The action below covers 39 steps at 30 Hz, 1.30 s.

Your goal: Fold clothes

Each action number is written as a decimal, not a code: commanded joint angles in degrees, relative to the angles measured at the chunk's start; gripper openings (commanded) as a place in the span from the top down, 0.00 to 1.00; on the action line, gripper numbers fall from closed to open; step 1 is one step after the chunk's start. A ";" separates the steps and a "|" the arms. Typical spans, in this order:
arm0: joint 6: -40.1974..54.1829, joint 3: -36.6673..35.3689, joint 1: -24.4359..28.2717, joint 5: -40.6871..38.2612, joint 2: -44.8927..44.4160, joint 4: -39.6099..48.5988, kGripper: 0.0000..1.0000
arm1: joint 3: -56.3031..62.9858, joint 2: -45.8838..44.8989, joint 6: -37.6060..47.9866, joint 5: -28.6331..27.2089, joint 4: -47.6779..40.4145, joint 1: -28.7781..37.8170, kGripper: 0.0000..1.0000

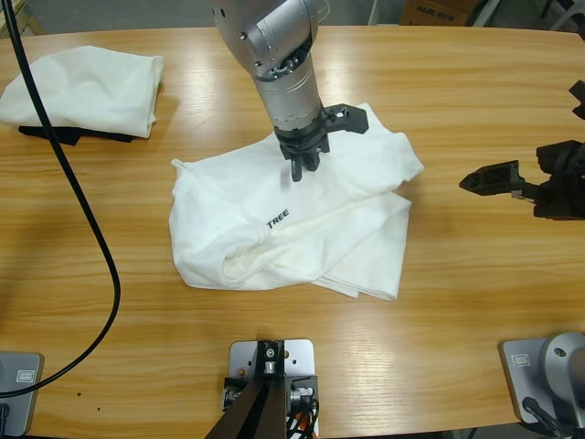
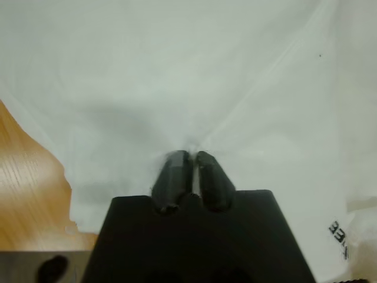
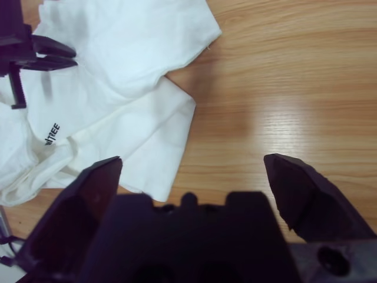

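The table [image 1: 475,101], a long wooden surface, carries everything, giving the cloth a flat bed to be folded on. Near its middle lies a white shirt [image 1: 274,229], rumpled and partly doubled over, with small black lettering [image 1: 277,219] facing up; one layer laps across another toward the near edge, so the fold appears begun but not squared. At the far left corner of the table, well apart, rests a second white shirt [image 1: 82,87], folded into a neat pad on top of a dark cloth [image 1: 64,135], apparently set aside as finished work.

The left arm [image 1: 283,64] descends from the top of the high view. The left gripper [image 1: 303,165] presses onto the upper middle of the rumpled shirt; its jaws stand closed together, and in the left wrist view creases in the cloth radiate from the tips [image 2: 189,162], suggesting that a small pinch of fabric is caught there, ready for lifting or dragging a layer.

The right gripper [image 1: 498,176] hovers over bare wood at the right side, apart from the shirt's right edge. Its jaws are spread wide with nothing between them, probably waiting to take a free edge.
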 commanded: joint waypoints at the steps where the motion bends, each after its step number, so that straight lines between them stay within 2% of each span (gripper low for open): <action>1: 3.72 0.19 -0.56 1.19 2.82 2.02 0.10 | 2.35 -0.34 -1.05 0.31 -1.19 -0.88 0.02; 4: 3.79 0.68 -0.47 1.35 3.79 2.70 0.08 | 2.53 -0.33 -1.05 0.53 -1.72 -0.88 0.02; 18: 3.64 -0.51 -0.56 2.75 7.04 2.74 0.08 | 3.88 -0.38 -1.13 1.02 -1.98 -0.90 0.02; 20: 3.42 -2.01 -0.70 5.63 7.76 2.74 0.13 | 4.41 -0.47 -1.13 1.21 -2.02 -1.07 0.02; 22: 3.21 -3.50 -1.23 7.67 8.39 2.79 0.25 | 4.74 -0.94 -1.40 1.44 -1.98 -1.53 0.02; 25: 0.66 -3.70 -2.28 7.48 8.22 3.63 0.26 | 4.85 -1.45 -2.42 2.14 -1.98 -3.29 0.02; 26: -1.58 -3.71 -2.42 7.09 7.99 4.00 0.34 | 4.85 -1.61 -2.56 2.23 -1.98 -3.69 0.02; 28: -3.51 -3.87 -2.58 7.69 7.51 4.32 0.90 | 4.76 -1.77 -2.79 2.28 -1.98 -4.10 0.02; 29: -3.69 -4.14 -2.58 7.73 7.69 4.27 1.00 | 4.76 -1.79 -2.89 2.28 -2.05 -4.13 0.02; 39: -2.93 -4.63 -2.65 9.41 8.01 4.23 1.00 | 4.85 -2.59 -3.24 2.09 -2.05 -4.31 0.03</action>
